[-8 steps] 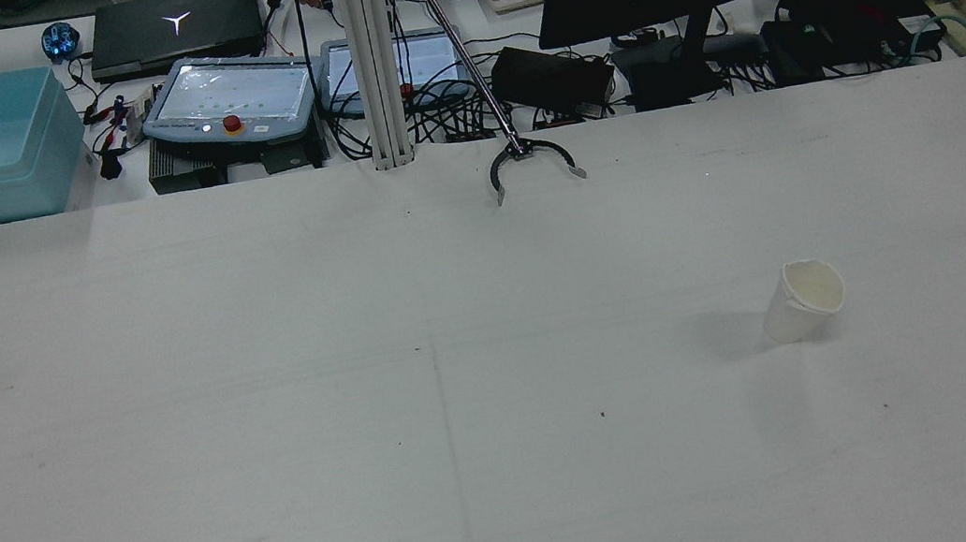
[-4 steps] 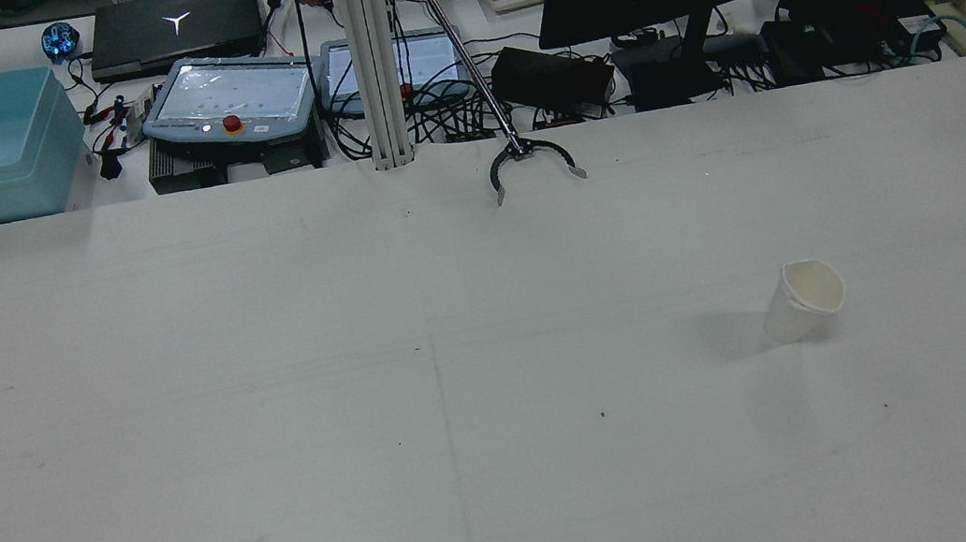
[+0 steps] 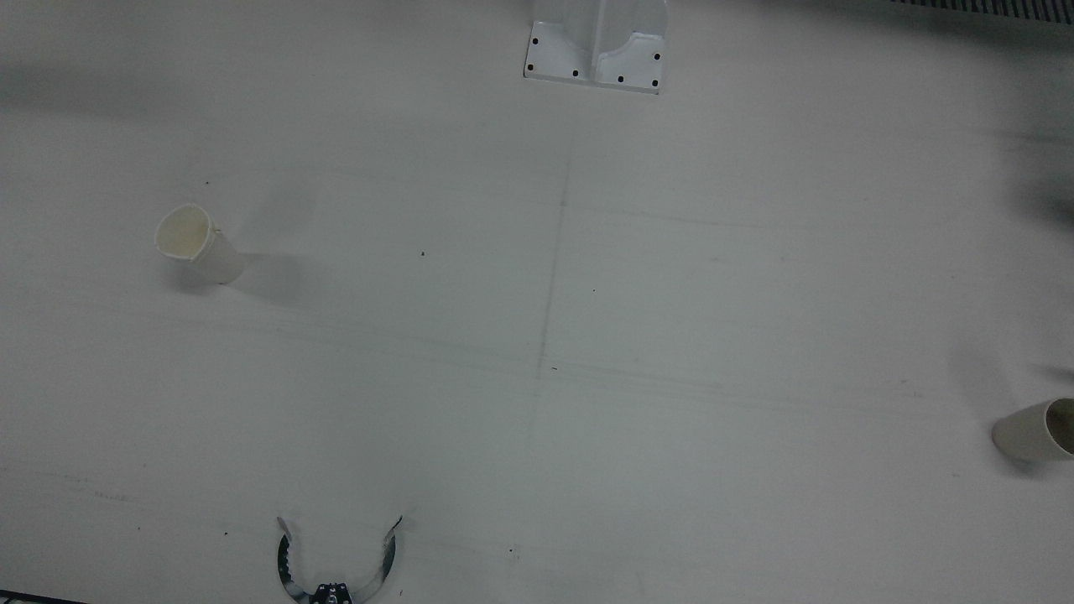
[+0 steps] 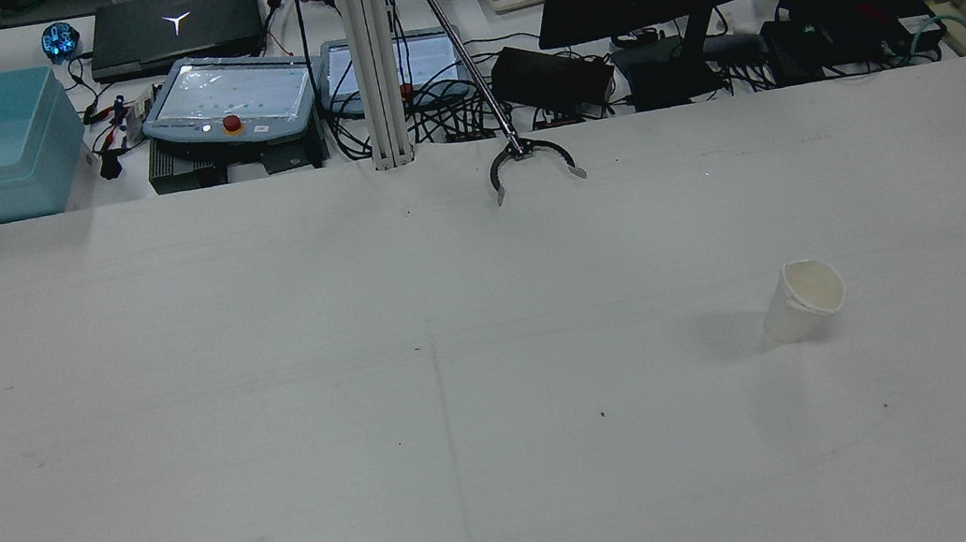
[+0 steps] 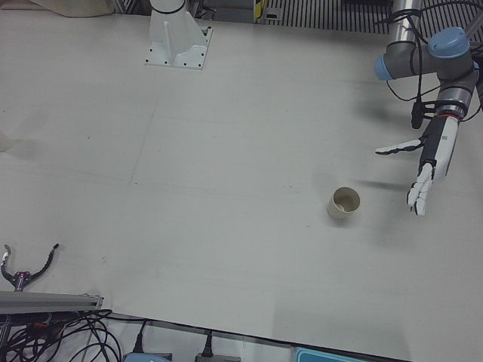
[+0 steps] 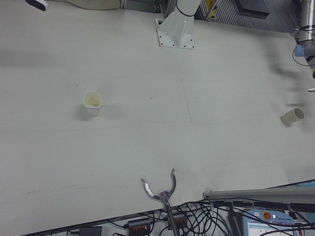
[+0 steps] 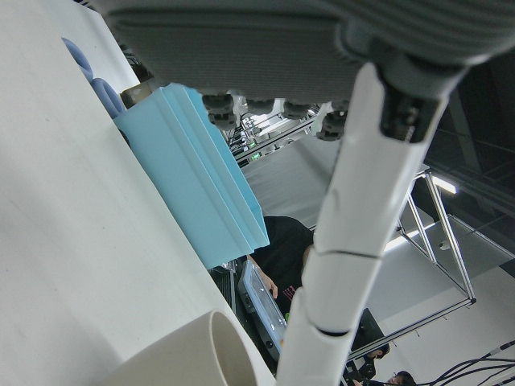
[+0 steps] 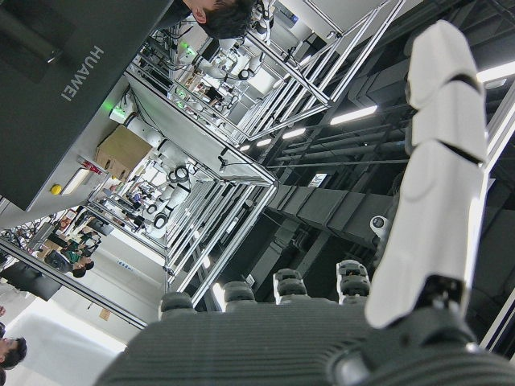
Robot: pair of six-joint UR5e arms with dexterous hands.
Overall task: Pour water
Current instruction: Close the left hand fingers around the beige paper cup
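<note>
Cups point(image 4: 802, 302) stand on white table point(image 4: 451, 313); left hand point(image 5: 429, 167) fingers spread, empty.

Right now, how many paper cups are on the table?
2. One cup stands upright on the robot's right half of the table; the other cup stands on the left half, near the open left hand. No others in view.
</note>
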